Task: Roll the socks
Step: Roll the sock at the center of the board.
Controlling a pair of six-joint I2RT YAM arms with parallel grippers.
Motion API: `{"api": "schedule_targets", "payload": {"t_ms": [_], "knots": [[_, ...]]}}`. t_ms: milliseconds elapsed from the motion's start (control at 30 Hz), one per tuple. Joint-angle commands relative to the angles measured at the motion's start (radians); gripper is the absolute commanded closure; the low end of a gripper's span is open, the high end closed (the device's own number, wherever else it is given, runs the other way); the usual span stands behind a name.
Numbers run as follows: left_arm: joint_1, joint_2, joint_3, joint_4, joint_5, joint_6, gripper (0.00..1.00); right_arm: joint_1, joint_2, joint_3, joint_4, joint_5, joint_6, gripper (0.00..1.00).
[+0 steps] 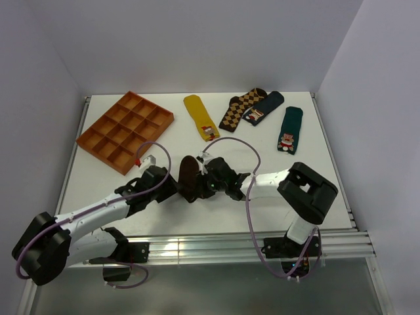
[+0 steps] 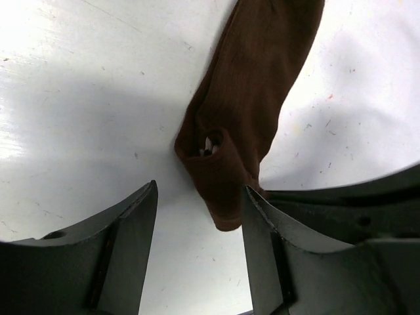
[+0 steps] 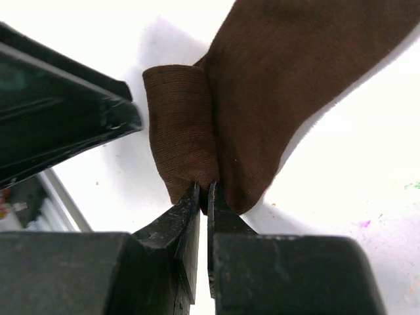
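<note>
Rolling is barely begun: the brown sock (image 1: 189, 176), toward six o'clock on the bench (image 1: 328, 144), has one end folded over and pinched by the right fingers (image 3: 191, 207). The left fingers (image 2: 141, 216) stand wide astride it, and the rest lies unrolled.

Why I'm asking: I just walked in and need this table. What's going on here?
Two robot arms are rolling a dark brown sock near the front edge of the table. The right hand is shut on a folded-over end of the sock. The left hand is open, with the sock's tip lying between its fingers, ungripped. So the roll has barely started. The other socks and an orange tray sit untouched at the far side.
</note>
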Motion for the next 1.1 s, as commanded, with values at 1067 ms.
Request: {"api": "schedule_targets", "payload": {"t_ms": [1067], "knots": [[0.197,0.265,0.143,0.178,0.18,0.203,0.54,-0.052,0.062,0.193,-0.252,-0.197,-0.188,0.98]]}}
